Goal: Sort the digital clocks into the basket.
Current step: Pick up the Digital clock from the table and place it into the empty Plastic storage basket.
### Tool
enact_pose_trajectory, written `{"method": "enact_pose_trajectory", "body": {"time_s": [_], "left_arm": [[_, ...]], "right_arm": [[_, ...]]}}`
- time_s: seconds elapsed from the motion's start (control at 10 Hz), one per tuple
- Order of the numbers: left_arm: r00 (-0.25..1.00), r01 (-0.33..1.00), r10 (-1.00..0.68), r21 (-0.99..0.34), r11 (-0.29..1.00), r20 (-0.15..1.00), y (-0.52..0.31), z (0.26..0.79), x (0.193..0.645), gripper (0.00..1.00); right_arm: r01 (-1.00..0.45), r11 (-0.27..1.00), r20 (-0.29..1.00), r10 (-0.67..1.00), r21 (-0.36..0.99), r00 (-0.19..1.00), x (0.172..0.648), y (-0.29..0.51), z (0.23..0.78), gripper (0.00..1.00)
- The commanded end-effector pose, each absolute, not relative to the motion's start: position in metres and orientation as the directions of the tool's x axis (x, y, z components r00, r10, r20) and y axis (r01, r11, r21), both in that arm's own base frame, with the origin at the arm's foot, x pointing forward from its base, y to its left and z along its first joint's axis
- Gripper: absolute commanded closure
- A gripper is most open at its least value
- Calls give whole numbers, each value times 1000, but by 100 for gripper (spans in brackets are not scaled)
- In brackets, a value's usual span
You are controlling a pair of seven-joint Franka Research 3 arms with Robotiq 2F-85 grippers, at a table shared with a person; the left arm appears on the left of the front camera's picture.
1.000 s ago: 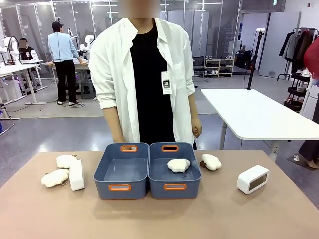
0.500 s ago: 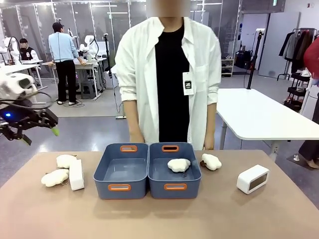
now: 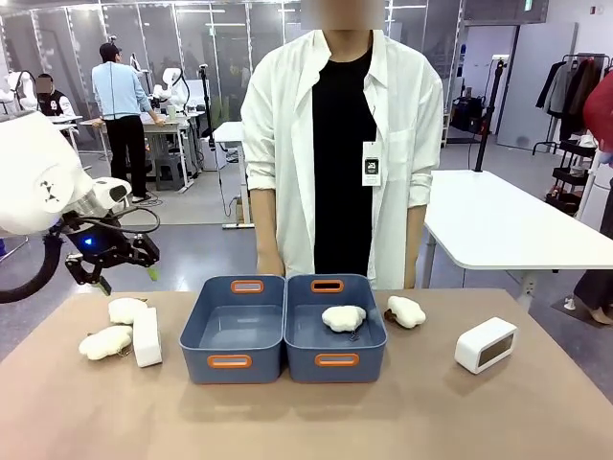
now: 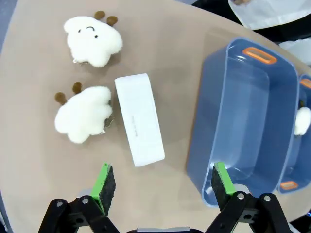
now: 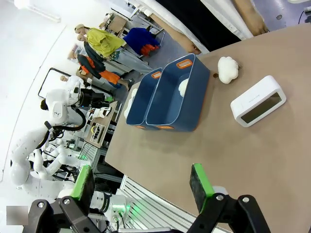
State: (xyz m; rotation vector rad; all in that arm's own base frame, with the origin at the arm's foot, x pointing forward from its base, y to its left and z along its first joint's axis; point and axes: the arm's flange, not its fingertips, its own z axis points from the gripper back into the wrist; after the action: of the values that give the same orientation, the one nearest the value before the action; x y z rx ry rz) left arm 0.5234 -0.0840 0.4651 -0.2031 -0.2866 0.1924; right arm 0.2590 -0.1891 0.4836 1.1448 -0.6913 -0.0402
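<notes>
Item 1, left gripper (image 4: pixel 163 180): we have its pads spread wide, gripping nothing, above the table (image 4: pixel 39 170).
Item 2, first digital clock (image 4: pixel 138 125): on the table just ahead of those fingers, between them, untouched.
Item 3, second digital clock (image 5: pixel 257 104): well ahead of our right gripper (image 5: pixel 142 180), which is likewise wide open and empty.
Item 4, empty blue basket (image 4: pixel 214 121): just ahead of one left pad.
We judge nothing sorted yet; both clocks are left to do.

A bright, open workshop hall.
Glass partitions (image 3: pixel 192 38) line the back, and a grey floor (image 3: pixel 192 244) runs to a white table (image 3: pixel 508 225) on the right. A clothes rack (image 3: pixel 575 88) stands beyond it, and a person in blue (image 3: pixel 120 96) stands at a far workbench (image 3: pixel 177 123).
</notes>
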Motion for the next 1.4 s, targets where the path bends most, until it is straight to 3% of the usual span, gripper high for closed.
{"method": "enact_pose_trajectory", "body": {"time_s": [0.0, 0.1, 0.4, 0.6, 1.3], "left_arm": [[929, -173, 259, -308, 936, 265, -81, 477, 518, 0], [941, -159, 216, -225, 961, 260, -84, 465, 523, 0], [940, -164, 228, -247, 955, 255, -84, 466, 524, 0], [933, -316, 330, -113, 942, 143, -97, 422, 551, 0], [877, -480, 479, 23, 877, 44, -111, 362, 605, 0]], "right_arm": [[-322, 436, 492, -366, 841, 790, 258, -190, 485, 0], [-322, 436, 492, -366, 841, 790, 258, -190, 485, 0], [-322, 436, 492, -366, 841, 790, 258, -190, 485, 0], [-322, 436, 492, -366, 841, 790, 258, -190, 485, 0], [-322, 436, 492, -366, 841, 790, 258, -190, 485, 0]]}}
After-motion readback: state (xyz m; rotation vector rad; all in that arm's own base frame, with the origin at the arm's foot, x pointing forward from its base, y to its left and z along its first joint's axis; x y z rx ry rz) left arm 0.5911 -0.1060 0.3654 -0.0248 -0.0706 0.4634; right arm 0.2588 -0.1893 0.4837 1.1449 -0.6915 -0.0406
